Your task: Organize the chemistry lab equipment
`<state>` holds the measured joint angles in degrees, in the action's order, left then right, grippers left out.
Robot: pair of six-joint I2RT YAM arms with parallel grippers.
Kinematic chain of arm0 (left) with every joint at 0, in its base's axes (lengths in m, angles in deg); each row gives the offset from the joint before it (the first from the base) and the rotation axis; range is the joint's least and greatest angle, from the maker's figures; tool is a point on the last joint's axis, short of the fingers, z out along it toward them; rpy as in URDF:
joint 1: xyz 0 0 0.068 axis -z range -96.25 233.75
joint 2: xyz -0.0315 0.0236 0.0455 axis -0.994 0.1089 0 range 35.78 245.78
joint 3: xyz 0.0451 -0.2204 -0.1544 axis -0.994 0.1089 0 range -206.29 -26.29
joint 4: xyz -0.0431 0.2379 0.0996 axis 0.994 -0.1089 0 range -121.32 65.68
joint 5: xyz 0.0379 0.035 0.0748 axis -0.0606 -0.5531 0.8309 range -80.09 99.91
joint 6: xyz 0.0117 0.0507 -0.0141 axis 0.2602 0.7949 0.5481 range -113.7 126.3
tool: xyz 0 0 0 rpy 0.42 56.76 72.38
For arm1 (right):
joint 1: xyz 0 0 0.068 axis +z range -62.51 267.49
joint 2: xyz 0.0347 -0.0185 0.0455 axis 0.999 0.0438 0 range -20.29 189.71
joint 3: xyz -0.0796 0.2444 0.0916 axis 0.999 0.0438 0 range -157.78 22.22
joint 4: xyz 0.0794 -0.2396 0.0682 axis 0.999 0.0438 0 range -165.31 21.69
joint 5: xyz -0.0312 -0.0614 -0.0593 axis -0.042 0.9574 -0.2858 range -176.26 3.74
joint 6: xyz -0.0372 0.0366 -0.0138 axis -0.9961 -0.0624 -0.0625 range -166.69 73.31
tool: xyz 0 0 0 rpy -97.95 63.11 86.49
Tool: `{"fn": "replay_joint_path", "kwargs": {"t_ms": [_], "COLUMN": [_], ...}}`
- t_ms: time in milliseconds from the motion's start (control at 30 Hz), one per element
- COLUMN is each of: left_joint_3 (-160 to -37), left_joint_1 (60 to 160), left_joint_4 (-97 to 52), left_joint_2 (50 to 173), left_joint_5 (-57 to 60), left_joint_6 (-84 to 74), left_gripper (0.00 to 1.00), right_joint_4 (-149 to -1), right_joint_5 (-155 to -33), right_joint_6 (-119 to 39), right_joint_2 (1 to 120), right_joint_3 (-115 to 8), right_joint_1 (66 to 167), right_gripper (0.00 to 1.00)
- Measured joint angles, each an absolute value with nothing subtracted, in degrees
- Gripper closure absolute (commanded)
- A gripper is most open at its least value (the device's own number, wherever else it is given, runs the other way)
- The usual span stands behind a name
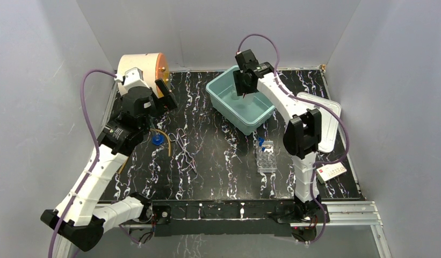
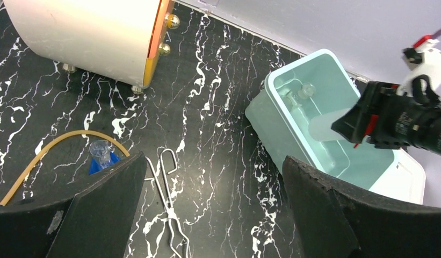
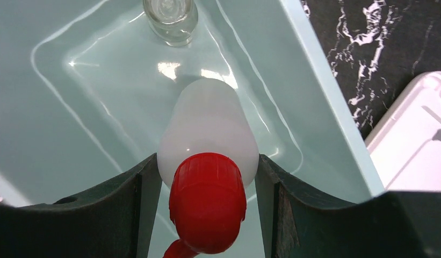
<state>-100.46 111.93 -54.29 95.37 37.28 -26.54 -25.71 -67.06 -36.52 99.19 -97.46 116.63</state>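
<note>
My right gripper pinched the bottle by its white body, red cap toward the wrist camera, hanging over the inside of the bin. A vial sat on the bin floor beyond the bottle, apart from it. My left gripper was spread wide and held nothing, above the table near the drum. Below it lay the tubing, a glass cylinder with a blue base and wire tongs. The rack sat near the bin, beside my right arm.

Black marbled table carries cream drum, teal bin, tube rack, tubing, white lid.
</note>
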Motion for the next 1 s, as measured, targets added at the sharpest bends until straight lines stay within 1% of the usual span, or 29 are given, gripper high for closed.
{"fn": "replay_joint_path", "kwargs": {"t_ms": [233, 367, 500, 733, 1000], "left_joint_3": [-100.25, -100.25, -100.25, -100.25, -100.25], "left_joint_1": [111.93, 111.93, 111.93, 111.93, 111.93], "left_joint_4": [-54.32, -54.32, -54.32, -54.32, -54.32], "left_joint_2": [95.59, 95.83, 96.4, 97.19, 97.28], "left_joint_5": [37.24, 37.28, 37.3, 37.32, 37.35], "left_joint_6": [-26.94, -26.92, -26.81, -26.68, -26.22], "left_gripper": [0.02, 0.02, 0.02, 0.02, 0.02], "right_joint_4": [-26.28, -26.17, -26.04, -25.6, -24.77], "right_joint_5": [-68.91, -69.44, -70.62, -73.37, -72.83], "right_joint_6": [-38.92, -39.44, -39.66, -39.99, -39.75], "right_joint_2": [107.65, 110.97, 112.72, 113.72, 115.97], "right_joint_3": [-103.1, -106.71, -108.76, -110.49, -112.54], "right_joint_1": [114.82, 114.05, 113.57, 113.33, 113.31], "right_gripper": [0.43, 0.4, 0.36, 0.32, 0.2]}}
